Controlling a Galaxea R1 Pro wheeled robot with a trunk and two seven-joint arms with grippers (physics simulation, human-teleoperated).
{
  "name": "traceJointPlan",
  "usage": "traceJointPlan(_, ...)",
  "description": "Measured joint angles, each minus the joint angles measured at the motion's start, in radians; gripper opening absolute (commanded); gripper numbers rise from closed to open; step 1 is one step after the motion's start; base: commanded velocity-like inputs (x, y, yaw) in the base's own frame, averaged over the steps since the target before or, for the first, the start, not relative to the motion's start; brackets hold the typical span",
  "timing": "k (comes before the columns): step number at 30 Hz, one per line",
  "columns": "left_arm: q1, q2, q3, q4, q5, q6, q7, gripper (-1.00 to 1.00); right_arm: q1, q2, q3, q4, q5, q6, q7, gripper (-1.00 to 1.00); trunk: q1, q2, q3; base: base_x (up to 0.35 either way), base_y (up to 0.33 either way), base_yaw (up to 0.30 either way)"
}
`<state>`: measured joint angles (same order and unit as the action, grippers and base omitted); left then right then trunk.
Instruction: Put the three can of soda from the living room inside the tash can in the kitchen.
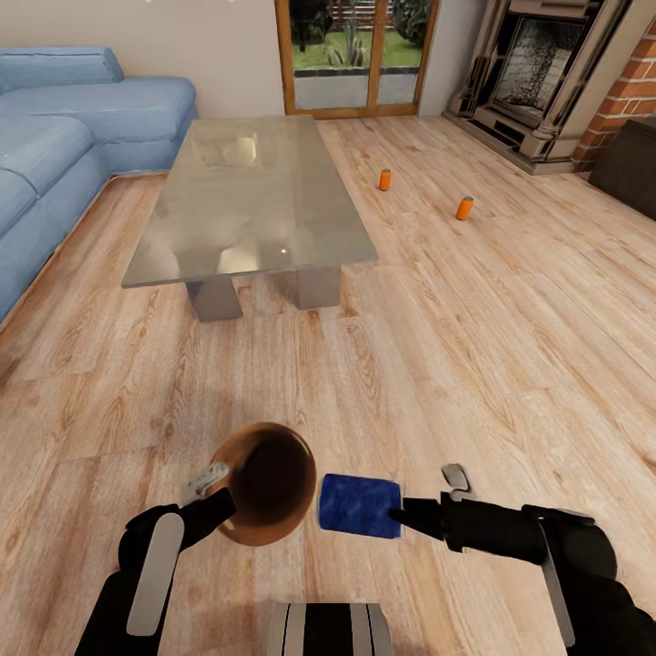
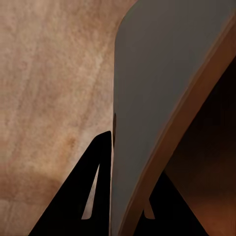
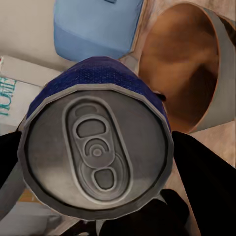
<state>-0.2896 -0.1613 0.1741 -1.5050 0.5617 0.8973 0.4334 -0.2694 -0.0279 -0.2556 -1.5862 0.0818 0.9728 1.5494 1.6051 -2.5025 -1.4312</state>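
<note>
The coppery-brown tash can (image 1: 273, 478) hangs tipped over the wood floor, its dark mouth facing up toward the camera. My left gripper (image 1: 217, 499) is shut on its rim; in the left wrist view the fingers (image 2: 93, 196) straddle the bin wall (image 2: 157, 73). Right beside the bin, my right gripper (image 1: 403, 516) is shut on a dark blue can of soda (image 1: 358, 506) held sideways. Its grey metal top (image 3: 98, 147) faces the right wrist camera, and the bin's opening (image 3: 182, 64) lies just past it. Two orange cans stand on the floor far ahead (image 1: 384, 179) and right (image 1: 465, 208).
A low glass-topped grey table (image 1: 246, 191) stands ahead at centre-left, with the blue sofa (image 1: 55, 137) beyond it on the left. The fireplace (image 1: 547, 73) and a dark cabinet (image 1: 629, 164) sit at the far right, and a glass door (image 1: 355, 55) at the back.
</note>
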Motion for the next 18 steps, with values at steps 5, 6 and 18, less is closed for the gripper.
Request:
traceJointPlan(5, 0.000, -0.001, -0.001, 0.001, 0.013, -0.004, 0.002, -1.00, -0.016, 0.055, 0.081, 0.000, 0.000, 0.004, 0.000, -1.00, 0.000, 0.000, 0.000, 0.000, 0.000, 0.000)
traceJointPlan(6, 0.000, 0.000, -0.001, 0.001, 0.008, -0.003, 0.002, -1.00, -0.017, 0.060, 0.088, 0.000, 0.001, 0.004, 0.000, -1.00, 0.000, 0.000, 0.000, 0.000, 0.000, 0.000)
traceJointPlan(18, 0.000, -0.001, -0.001, 0.002, 0.009, -0.003, 0.003, -1.00, -0.040, 0.110, 0.145, 0.000, 0.003, 0.012, -0.029, -1.00, 0.000, 0.000, 0.000, 0.000, 0.000, 0.000)
